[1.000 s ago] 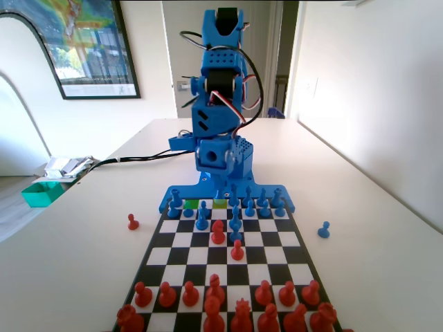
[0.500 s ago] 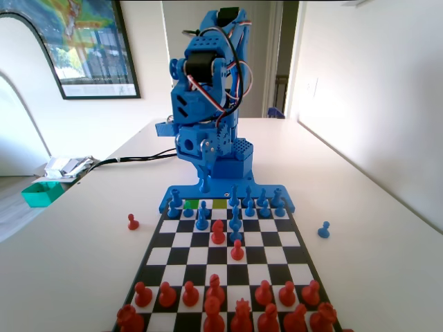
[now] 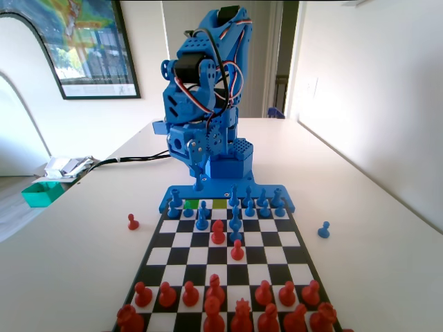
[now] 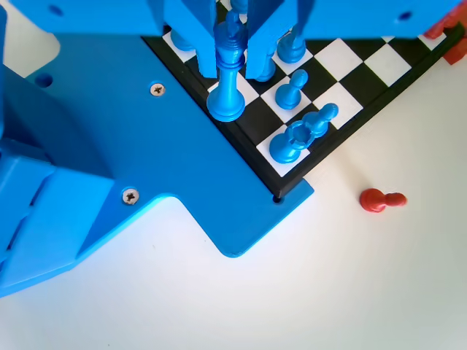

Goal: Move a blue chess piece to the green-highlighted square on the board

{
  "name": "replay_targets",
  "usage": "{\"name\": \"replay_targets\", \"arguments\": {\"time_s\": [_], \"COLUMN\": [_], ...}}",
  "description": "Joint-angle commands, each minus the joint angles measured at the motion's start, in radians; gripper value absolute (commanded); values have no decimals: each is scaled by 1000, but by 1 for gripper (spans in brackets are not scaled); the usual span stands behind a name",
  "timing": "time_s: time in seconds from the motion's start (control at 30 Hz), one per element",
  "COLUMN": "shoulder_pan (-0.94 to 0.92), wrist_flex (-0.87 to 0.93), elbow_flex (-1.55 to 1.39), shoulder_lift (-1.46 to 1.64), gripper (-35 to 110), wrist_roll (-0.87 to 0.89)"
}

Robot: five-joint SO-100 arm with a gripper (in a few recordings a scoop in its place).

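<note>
My gripper (image 4: 232, 69) is shut on a tall blue chess piece (image 4: 228, 87), which hangs upright between the jaws over the corner of the board (image 4: 343, 55) beside the blue base. In the fixed view the gripper (image 3: 199, 169) holds that piece (image 3: 199, 182) just above the board's (image 3: 277, 238) far edge, a little behind the green-highlighted square (image 3: 192, 204). A yellow-green square (image 3: 220, 203) lies two squares to the right of the green one.
Blue pieces (image 3: 235, 207) crowd the far rows and red pieces (image 3: 214, 297) fill the near rows. A red pawn (image 3: 132, 222) (image 4: 383, 199) lies off the board's left side, a blue pawn (image 3: 323, 229) off its right. A green tray (image 3: 41, 194) sits far left.
The arm has swung to the left in the fixed view and leaned forward, bringing the gripper and the held blue piece up and toward the board's far left edge.
</note>
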State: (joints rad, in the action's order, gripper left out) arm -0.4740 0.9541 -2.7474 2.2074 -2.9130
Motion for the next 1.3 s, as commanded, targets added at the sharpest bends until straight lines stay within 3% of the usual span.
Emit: {"name": "replay_targets", "arguments": {"time_s": [0.0, 0.77, 1.27], "shoulder_pan": [-21, -28, -25], "wrist_flex": [-41, -213, -330], "elbow_flex": [40, 74, -26], "shoulder_lift": [-21, -167, -175], "gripper": [1, 1, 1], "wrist_roll": [-615, -482, -491]}}
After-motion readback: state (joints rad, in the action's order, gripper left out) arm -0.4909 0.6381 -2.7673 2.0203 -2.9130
